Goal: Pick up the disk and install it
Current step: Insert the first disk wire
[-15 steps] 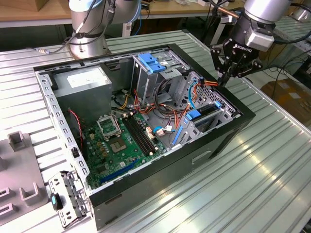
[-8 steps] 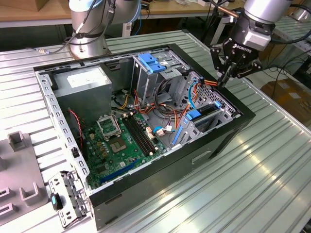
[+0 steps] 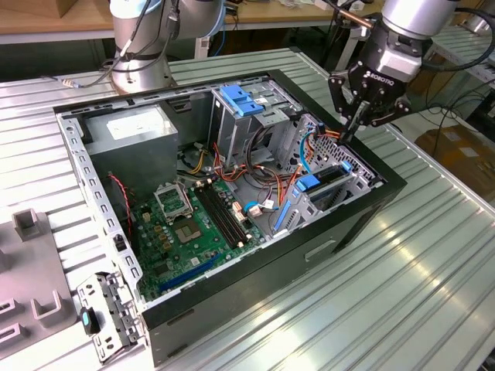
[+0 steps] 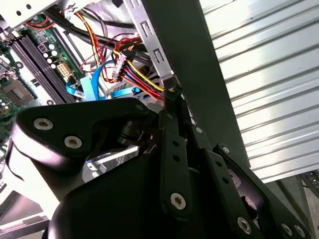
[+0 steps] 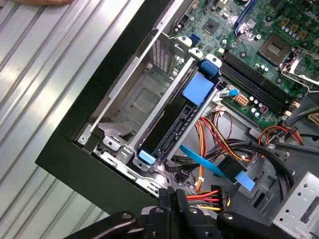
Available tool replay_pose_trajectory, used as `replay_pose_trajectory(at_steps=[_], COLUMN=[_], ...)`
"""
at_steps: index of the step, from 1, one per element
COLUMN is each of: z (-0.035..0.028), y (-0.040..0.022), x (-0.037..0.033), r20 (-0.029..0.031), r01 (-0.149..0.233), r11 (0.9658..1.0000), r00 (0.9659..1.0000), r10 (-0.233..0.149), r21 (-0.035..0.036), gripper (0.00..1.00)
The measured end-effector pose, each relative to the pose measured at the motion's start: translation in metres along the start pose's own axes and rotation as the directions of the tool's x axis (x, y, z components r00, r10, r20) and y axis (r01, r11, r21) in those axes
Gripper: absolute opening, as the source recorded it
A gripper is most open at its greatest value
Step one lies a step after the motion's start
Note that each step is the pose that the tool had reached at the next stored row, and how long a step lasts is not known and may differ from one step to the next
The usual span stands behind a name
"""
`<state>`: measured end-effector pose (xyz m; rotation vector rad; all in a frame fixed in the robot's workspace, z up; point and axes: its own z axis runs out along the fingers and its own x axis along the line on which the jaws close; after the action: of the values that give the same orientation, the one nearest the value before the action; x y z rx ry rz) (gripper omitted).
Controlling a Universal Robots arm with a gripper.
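Disk (image 5: 175, 117) sits in its bay inside the computer case (image 3: 325, 247), we see; our gripper (image 3: 349, 133) hangs beside it, fingers closed on some coloured wires.

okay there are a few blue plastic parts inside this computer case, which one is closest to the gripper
The disk in its blue carrier, standing on edge in the drive cage just below the gripper. The wider light-blue bracket sits atop the tall bay, farther toward the exterior view's left.
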<state>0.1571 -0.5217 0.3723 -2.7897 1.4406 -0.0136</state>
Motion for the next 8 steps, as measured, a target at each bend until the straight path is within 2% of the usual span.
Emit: replay_pose_trajectory(at_steps=[2, 3, 5, 8], z=[0.0002, 0.0004, 0.0009, 0.0014], y=[0.0016, 0.0016, 0.0016, 0.0017], x=[-0.0011, -0.0012, -0.0012, -0.0012], r20=[0.0000, -0.0003, -0.0008, -0.0010], r01=[-0.005, -0.039, -0.094, -0.140], r11=[1.0000, 0.9993, 0.9956, 0.9902], r00=[1.0000, 0.9993, 0.9956, 0.9902], r10=[0.005, 0.039, 0.094, 0.140], r21=[0.0000, -0.0003, -0.0008, -0.0010], gripper=[0.16, 0.16, 0.16, 0.16])
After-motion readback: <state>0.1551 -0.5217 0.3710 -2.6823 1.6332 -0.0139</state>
